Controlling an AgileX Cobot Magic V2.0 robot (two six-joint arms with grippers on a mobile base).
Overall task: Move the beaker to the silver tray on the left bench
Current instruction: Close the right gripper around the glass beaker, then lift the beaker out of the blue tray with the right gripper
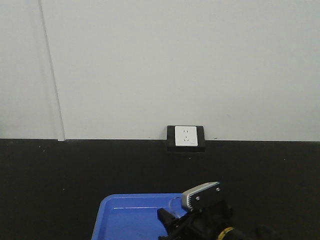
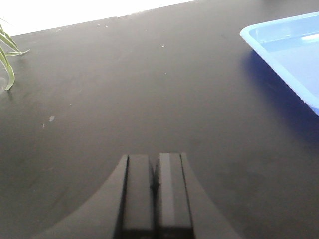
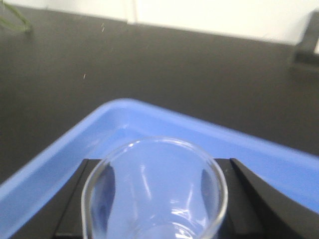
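The beaker (image 3: pixel 155 191) is small, clear glass with a round rim. It sits between the black fingers (image 3: pixel 75 199) of my right gripper (image 3: pixel 156 199), which is shut on it over the blue tray. In the front view only the right arm's wrist (image 1: pixel 202 212) shows, at the bottom edge above that tray. My left gripper (image 2: pixel 155 184) is shut and empty, low over the black bench top (image 2: pixel 124 89). The silver tray is out of view.
The blue plastic tray (image 1: pixel 130 217) lies at the near edge of the bench, and shows in the left wrist view (image 2: pixel 289 55) and the right wrist view (image 3: pixel 60 159). A wall socket (image 1: pixel 186 138) stands at the back. Green plant leaves (image 2: pixel 7 55) hang at far left.
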